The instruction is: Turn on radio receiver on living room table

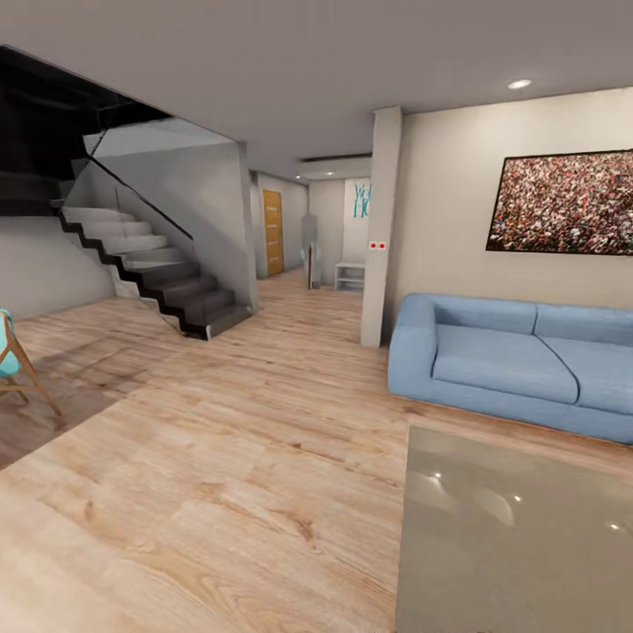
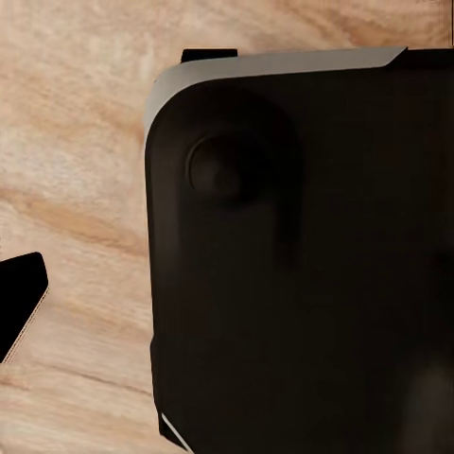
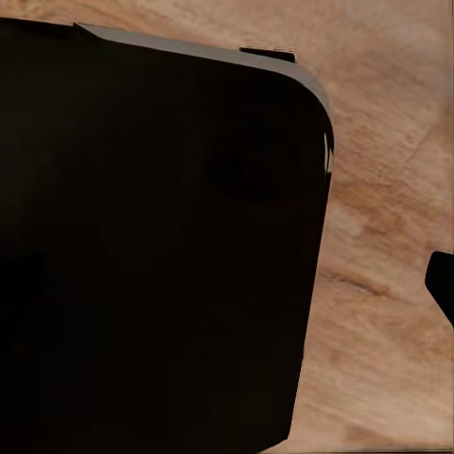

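1. The table (image 1: 519, 536) lies low at my front right, its top glossy grey-taupe and rectangular, just before the blue sofa (image 1: 514, 360).
2. I cannot tell how my hands stand; both wrist views meet a dark rounded panel (image 2: 303, 265).
3. The floor (image 1: 220, 457) is light wood plank; grey stairs (image 1: 163, 272) rise at the left.

A furnished home is showing here, its open living room (image 1: 264, 413) lying over a light wood plank floor (image 1: 220, 492). A large blue fabric sofa (image 1: 519, 360) is sitting against a beige wall beneath a wide framed speckled picture (image 1: 563, 202). A glossy grey-taupe low bench (image 1: 519, 545) is standing before it, and a dark-stepped staircase with a glass balustrade (image 1: 158, 272) is rising beside a hallway with a wooden door (image 1: 273, 232)
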Robot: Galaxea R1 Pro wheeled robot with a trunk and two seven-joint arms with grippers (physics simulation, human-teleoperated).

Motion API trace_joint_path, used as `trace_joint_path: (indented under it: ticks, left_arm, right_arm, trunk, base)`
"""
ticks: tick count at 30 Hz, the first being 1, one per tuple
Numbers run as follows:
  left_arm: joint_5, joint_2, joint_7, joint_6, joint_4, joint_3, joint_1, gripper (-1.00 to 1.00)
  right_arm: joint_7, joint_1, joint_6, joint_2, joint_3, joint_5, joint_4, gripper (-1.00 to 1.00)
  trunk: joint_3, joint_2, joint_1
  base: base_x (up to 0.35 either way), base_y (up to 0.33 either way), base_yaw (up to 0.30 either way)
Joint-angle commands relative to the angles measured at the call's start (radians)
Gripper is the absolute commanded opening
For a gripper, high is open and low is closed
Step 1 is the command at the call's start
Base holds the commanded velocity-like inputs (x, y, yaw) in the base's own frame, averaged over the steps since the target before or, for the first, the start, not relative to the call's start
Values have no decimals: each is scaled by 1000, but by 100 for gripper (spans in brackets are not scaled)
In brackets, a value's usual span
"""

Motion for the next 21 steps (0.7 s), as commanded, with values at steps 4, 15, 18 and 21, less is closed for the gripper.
trace_joint_path:
  ticks: [4, 15, 18, 21]
  left_arm:
    - [0, 0, 0, 0, 0, 0, 0, 100]
    - [0, 0, 0, 0, 0, 0, 0, 100]
    - [0, 0, 0, 0, 0, 1, 0, 100]
    - [0, 0, 0, 0, 0, 0, 0, 100]
  right_arm:
    - [0, 0, 0, 0, 0, 0, 0, 100]
    - [0, 0, 0, 0, 1, 0, 0, 100]
    - [0, 0, 0, 0, 1, 0, 0, 100]
    - [0, 0, 0, 0, 1, 0, 0, 100]
  trunk:
    - [2, 0, 0]
    - [6, 0, 0]
    - [7, 0, 0]
    - [9, 0, 0]
  base:
    - [0, 0, -278]
    - [0, 0, -278]
    - [0, 0, -278]
    - [0, 0, -278]
